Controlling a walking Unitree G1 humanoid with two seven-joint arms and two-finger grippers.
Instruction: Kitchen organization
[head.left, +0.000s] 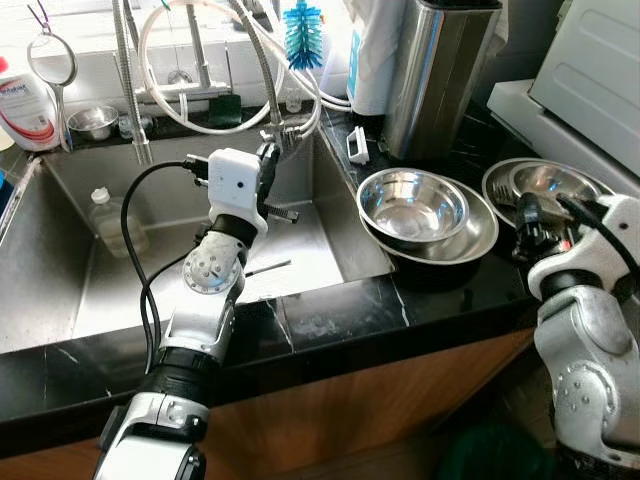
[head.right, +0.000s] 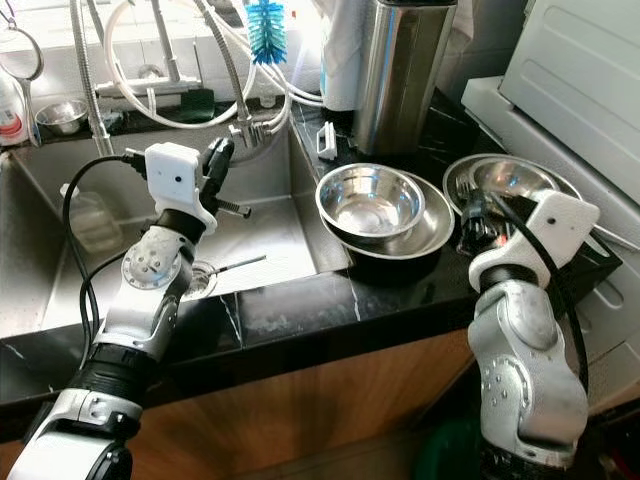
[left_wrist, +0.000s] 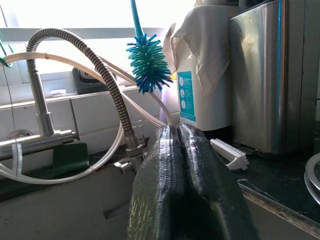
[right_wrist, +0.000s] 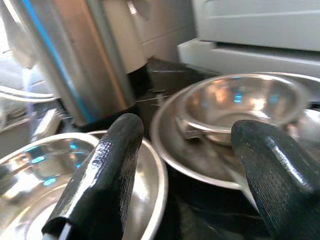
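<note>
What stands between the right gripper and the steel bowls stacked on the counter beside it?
Nothing visible does. The right gripper is open and hangs close above the rim of the right bowl stack, with the other bowl stack near the sink.

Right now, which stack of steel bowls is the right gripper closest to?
The far-right stack beside the white appliance: the open right gripper hovers at its rim. The other stack sits nearer the sink.

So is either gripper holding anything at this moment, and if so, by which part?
Nothing is held. The left gripper is shut on nothing above the sink; the right gripper is open near the steel bowls.
</note>
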